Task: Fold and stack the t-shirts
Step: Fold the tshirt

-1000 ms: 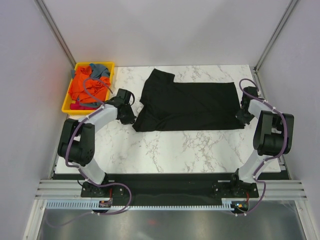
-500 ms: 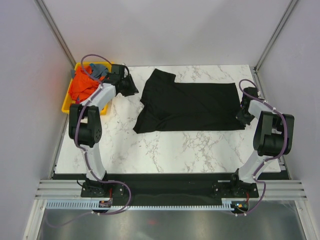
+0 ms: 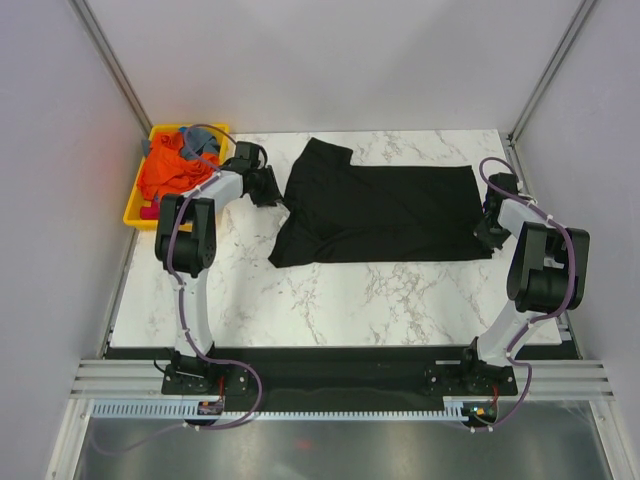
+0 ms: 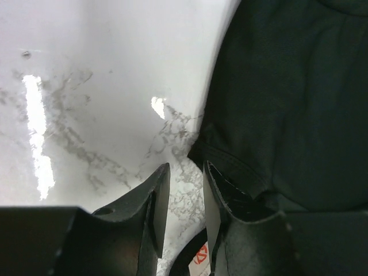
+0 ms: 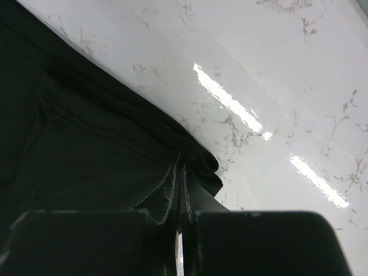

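A large black t-shirt (image 3: pixel 380 208) lies spread on the marble table. My left gripper (image 3: pixel 268 188) is low at the shirt's left edge. In the left wrist view it (image 4: pixel 185 179) is open with bare marble between the fingers, and the right finger (image 4: pixel 217 198) is against the black cloth (image 4: pixel 287 103). My right gripper (image 3: pixel 487 233) is at the shirt's near right corner. In the right wrist view it (image 5: pixel 180 172) is shut on a pinched fold of the black cloth (image 5: pixel 103 149). Orange t-shirts (image 3: pixel 165 172) and a grey-blue one (image 3: pixel 196 138) lie crumpled in the tray.
A yellow plastic tray (image 3: pixel 132 218) stands at the table's far left corner. Grey walls and metal posts close in the back and sides. Bare marble (image 3: pixel 360 300) runs between the shirt and the arm bases.
My left arm swung from the shirt's near left corner up toward the tray, then back right to the shirt's left edge. The right gripper and the shirt have not moved.
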`<move>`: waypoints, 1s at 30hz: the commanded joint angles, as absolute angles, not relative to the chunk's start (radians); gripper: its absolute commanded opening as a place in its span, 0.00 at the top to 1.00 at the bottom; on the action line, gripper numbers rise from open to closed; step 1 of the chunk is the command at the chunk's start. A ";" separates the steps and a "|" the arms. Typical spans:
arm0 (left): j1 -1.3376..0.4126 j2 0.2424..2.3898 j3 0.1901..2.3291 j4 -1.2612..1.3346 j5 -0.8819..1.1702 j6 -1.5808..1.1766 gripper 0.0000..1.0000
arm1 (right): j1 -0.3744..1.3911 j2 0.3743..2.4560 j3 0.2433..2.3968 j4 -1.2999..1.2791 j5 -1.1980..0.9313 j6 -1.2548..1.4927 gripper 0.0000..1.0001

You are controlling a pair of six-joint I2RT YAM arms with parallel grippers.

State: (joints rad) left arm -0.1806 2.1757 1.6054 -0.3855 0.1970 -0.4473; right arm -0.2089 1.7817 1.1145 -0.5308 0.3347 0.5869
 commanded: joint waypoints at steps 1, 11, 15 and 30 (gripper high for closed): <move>-0.183 2.209 1.640 -0.342 0.238 -0.408 0.62 | -0.215 1.779 1.144 -0.529 0.368 0.578 0.97; -0.184 2.263 1.670 -0.331 0.274 -0.408 0.71 | -0.215 1.784 1.144 -0.526 0.373 0.578 0.97; -0.184 2.269 1.692 -0.340 0.246 -0.402 0.92 | -0.216 1.784 1.144 -0.528 0.383 0.578 0.98; -0.183 2.365 2.045 -0.515 0.003 -0.238 0.97 | -0.235 1.787 1.143 -0.531 0.433 0.583 0.99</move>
